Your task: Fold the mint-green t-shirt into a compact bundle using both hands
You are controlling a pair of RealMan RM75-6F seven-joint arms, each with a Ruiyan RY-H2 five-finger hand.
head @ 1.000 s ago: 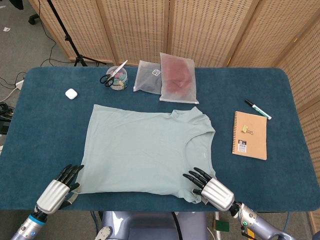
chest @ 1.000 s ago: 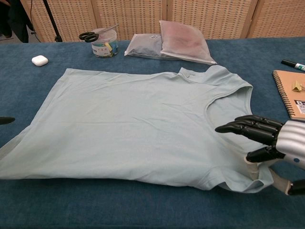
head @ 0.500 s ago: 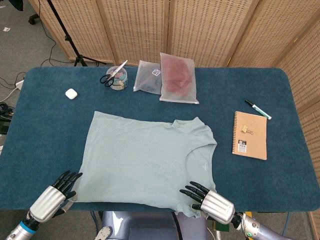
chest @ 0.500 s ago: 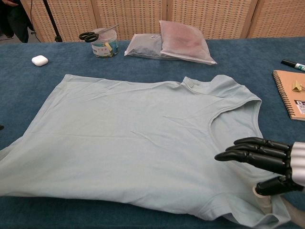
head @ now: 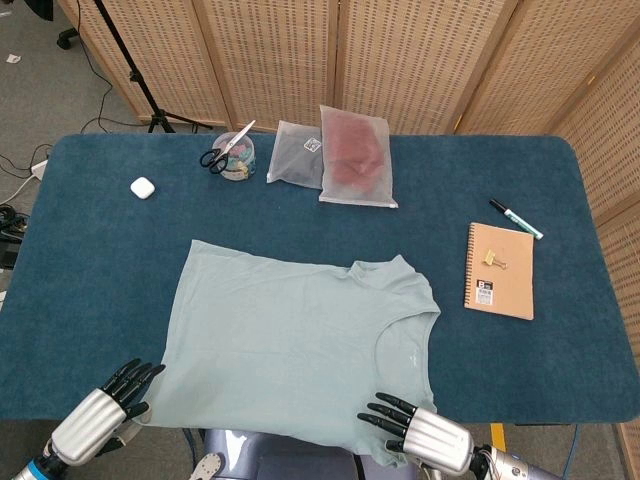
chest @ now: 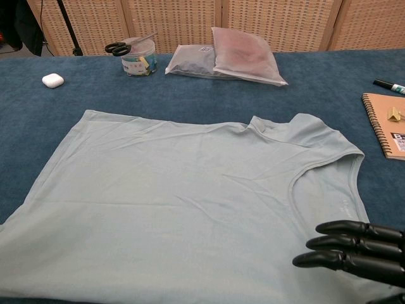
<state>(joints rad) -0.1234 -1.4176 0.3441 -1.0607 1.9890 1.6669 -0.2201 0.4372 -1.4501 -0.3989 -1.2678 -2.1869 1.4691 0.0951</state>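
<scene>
The mint-green t-shirt [head: 290, 330] lies flat on the blue table, collar to the right, its near edge hanging over the table's front edge. My left hand [head: 98, 412] is at the shirt's near left corner, fingers over the hem, and appears to pinch it. At the near right corner, by the sleeve, my right hand [head: 420, 435] lies with fingers extended on top of the cloth, thumb hidden below. The chest view shows the t-shirt [chest: 177, 202] filling the foreground and only the right hand [chest: 357, 253], low at the right.
At the back stand a clear jar with scissors [head: 234, 155] and two plastic bags [head: 352, 155]. A white earbud case [head: 142, 187] lies at the far left. A brown notebook [head: 500, 270] and a pen [head: 515, 218] lie on the right.
Both hands drew back toward me and the whole shirt slid with them, its near edge now over the table's front edge.
</scene>
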